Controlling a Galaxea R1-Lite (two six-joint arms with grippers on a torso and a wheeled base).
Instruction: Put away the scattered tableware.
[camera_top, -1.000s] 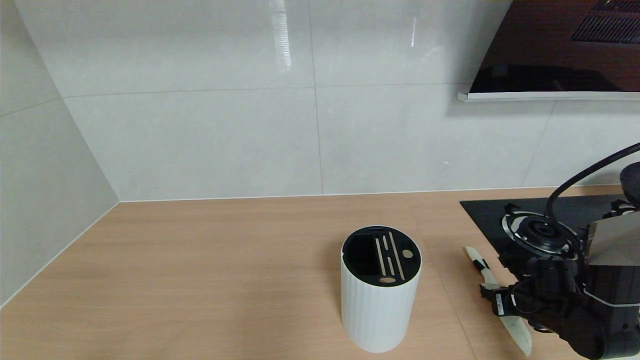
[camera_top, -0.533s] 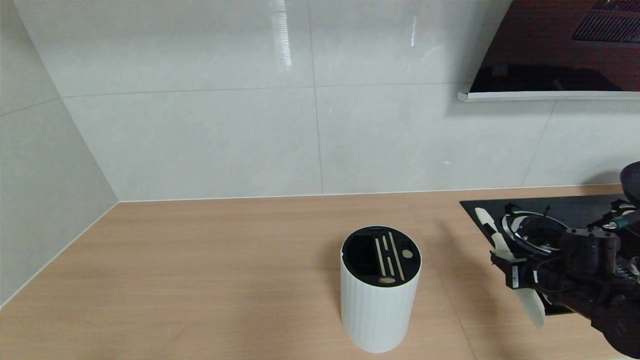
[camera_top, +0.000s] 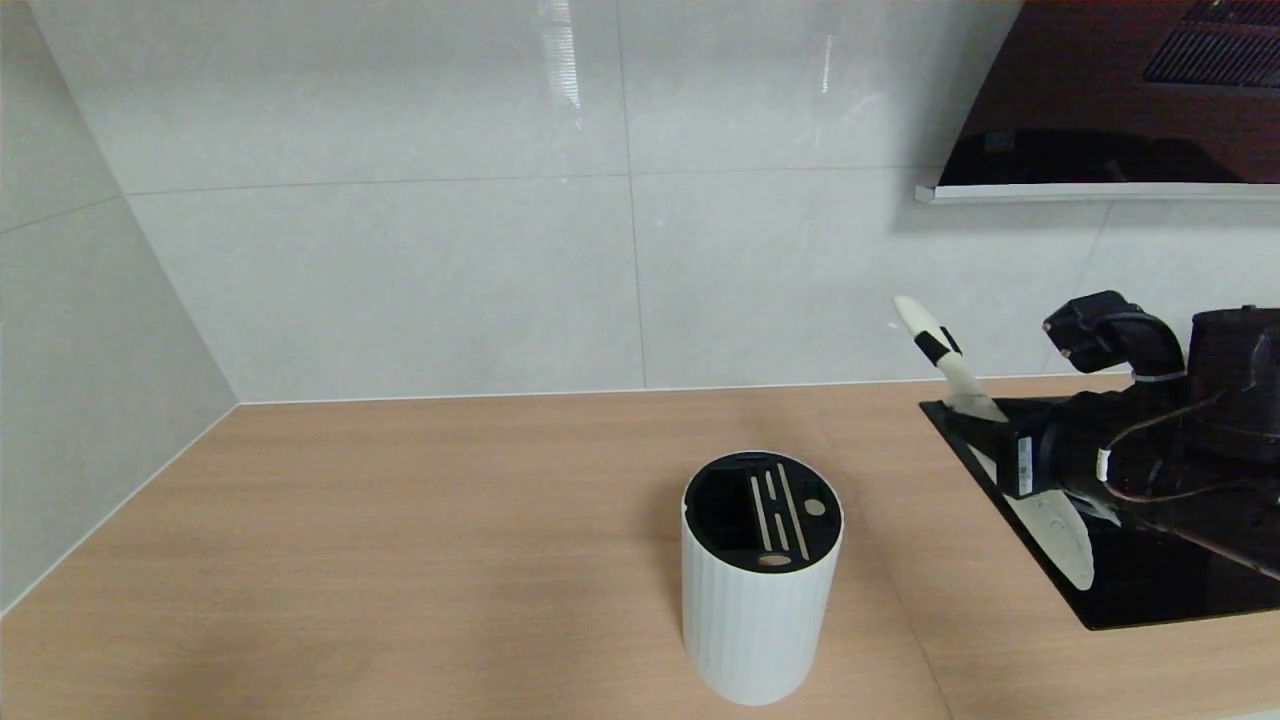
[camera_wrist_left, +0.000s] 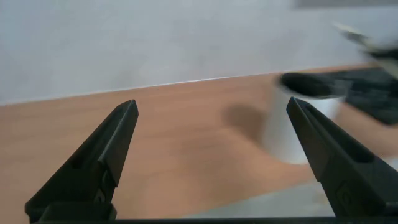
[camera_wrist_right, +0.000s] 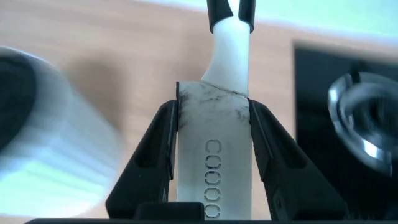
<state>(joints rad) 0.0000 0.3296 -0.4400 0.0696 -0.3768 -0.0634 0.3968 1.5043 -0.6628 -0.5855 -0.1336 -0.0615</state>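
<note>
Right end effector (camera_top: 992, 447) is clamping the knife (camera_top: 958, 382) around its mid-section. In the right wrist view both fingers (camera_wrist_right: 163, 151) are pressing against the flat white shank (camera_wrist_right: 214, 134), so the grip is closed on it. The knife is sitting tilted in the air, off the desk (camera_top: 450, 520). Its handle end with the black band is pointing up toward the tiled wall (camera_top: 400, 250), and its wide blade is hanging low over the left edge of the black cooktop (camera_top: 1150, 590). A burner ring (camera_wrist_right: 367, 118) is showing beside the shank.

The white ribbed holder (camera_top: 760, 590) is standing upright on the desk, well apart from the knife on its left. Its black slotted top is facing up, with nothing sticking out of the slots. The same holder is showing blurred in the wrist views (camera_wrist_left: 301, 121) (camera_wrist_right: 43, 124).

Left end effector (camera_wrist_left: 211, 112) is hanging released, fingers spread wide and gripping nothing, above bare desk and facing the holder.

Range hood (camera_top: 1100, 100) is sitting at the upper right, above the cooktop.
</note>
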